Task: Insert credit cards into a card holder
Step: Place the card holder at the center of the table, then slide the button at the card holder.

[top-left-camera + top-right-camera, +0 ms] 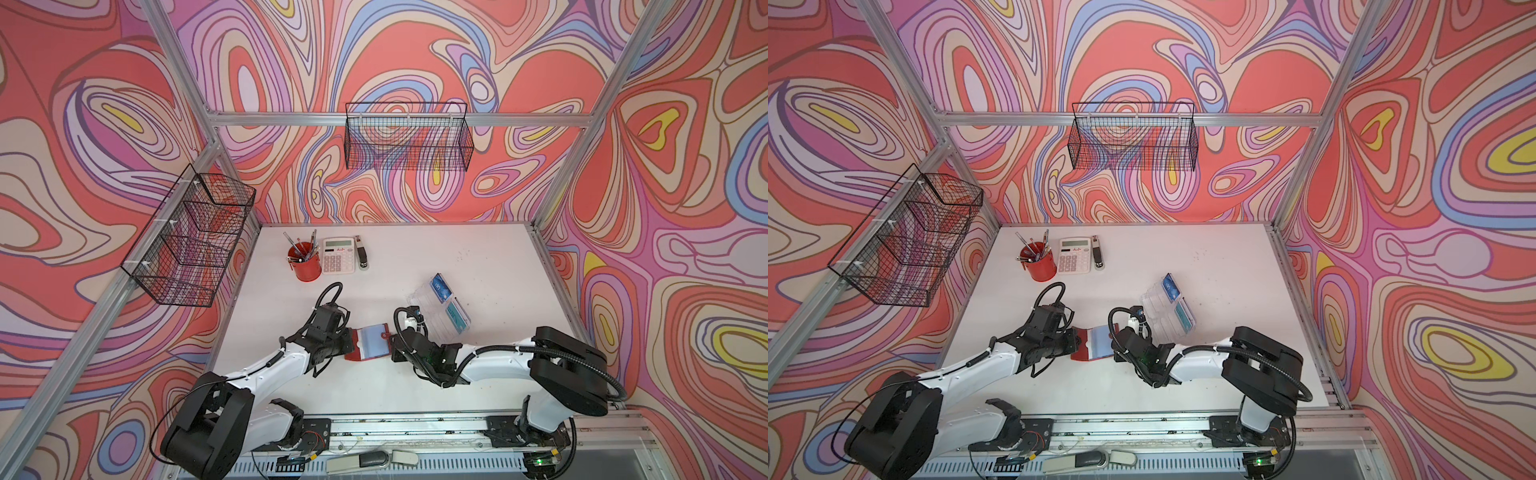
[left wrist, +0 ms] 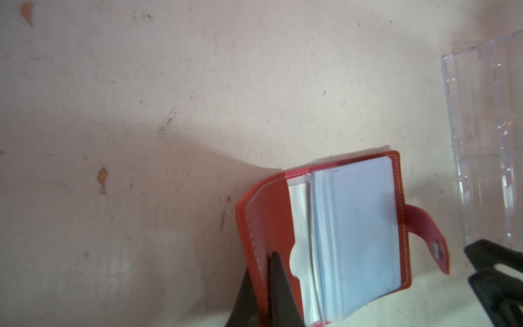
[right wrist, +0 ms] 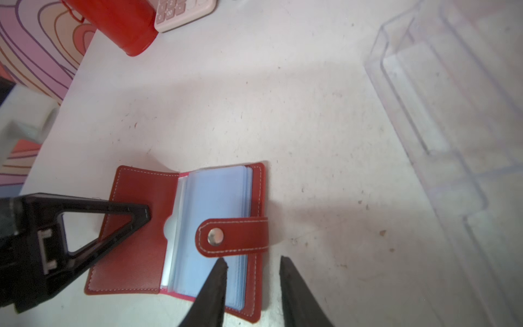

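The red card holder lies open on the white table between my two grippers, its greyish clear sleeves facing up. My left gripper is shut on the holder's left flap. My right gripper is open at the holder's right edge, with one finger over the sleeves and the other over bare table. The snap tab bends over the sleeves. A blue credit card and a teal one stand in a clear stand to the right.
The clear acrylic tiered stand sits just right of my right gripper. At the back left are a red pen cup, a calculator and a stapler. Wire baskets hang on the walls.
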Tool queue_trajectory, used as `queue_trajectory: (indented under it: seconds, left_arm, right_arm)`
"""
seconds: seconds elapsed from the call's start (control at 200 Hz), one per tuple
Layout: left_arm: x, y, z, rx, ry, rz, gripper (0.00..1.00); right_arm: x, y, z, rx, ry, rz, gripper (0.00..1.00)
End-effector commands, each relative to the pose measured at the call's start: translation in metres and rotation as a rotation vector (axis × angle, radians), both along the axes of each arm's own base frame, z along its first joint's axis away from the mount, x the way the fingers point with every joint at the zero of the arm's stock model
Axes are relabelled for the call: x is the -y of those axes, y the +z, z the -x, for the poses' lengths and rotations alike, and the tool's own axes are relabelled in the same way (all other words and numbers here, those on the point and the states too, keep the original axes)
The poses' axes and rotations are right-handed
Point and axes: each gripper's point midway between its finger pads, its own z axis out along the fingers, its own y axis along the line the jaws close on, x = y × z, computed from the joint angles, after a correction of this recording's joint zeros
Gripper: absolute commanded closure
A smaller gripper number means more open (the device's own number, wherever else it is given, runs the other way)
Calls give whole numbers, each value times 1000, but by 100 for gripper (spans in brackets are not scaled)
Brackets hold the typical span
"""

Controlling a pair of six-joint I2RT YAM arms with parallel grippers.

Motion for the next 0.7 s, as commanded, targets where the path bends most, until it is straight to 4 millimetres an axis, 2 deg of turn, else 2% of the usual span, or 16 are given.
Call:
queue_trajectory:
  seconds: [0.0, 0.155, 0.255, 0.356, 0.421, 0.446, 0.526, 0.621, 0.696]
  left_arm:
    - [-4, -17, 13, -38, -11, -9, 100]
    - [2, -26, 15, -25, -23, 36, 100]
    - [-1, -33, 17, -7, -10, 38, 100]
    - [-2, -37, 17, -16, -12, 23, 100]
    - [-1, -39, 16, -19, -17, 31, 100]
    - [0, -40, 16, -19, -20, 31, 100]
    - [0, -42, 16, -23, -21, 28, 100]
    - [-1, -45, 16, -30, -22, 17, 100]
    - [-1, -46, 16, -32, -23, 20, 100]
  right_arm:
    - [-9, 19, 6, 65, 35, 20, 71]
    - [-37, 28, 21, 88, 108, 13, 73]
    - [-53, 23, 27, 78, 155, 24, 74]
    - [-58, 13, 28, 65, 169, 45, 73]
    - [-58, 9, 25, 58, 154, 73, 73]
    - [-56, -4, 23, 47, 142, 116, 73]
    - [-48, -11, 15, 48, 92, 181, 74]
    - [-33, -19, 3, 43, 35, 204, 72]
    - [-17, -29, -8, 1, -3, 191, 74]
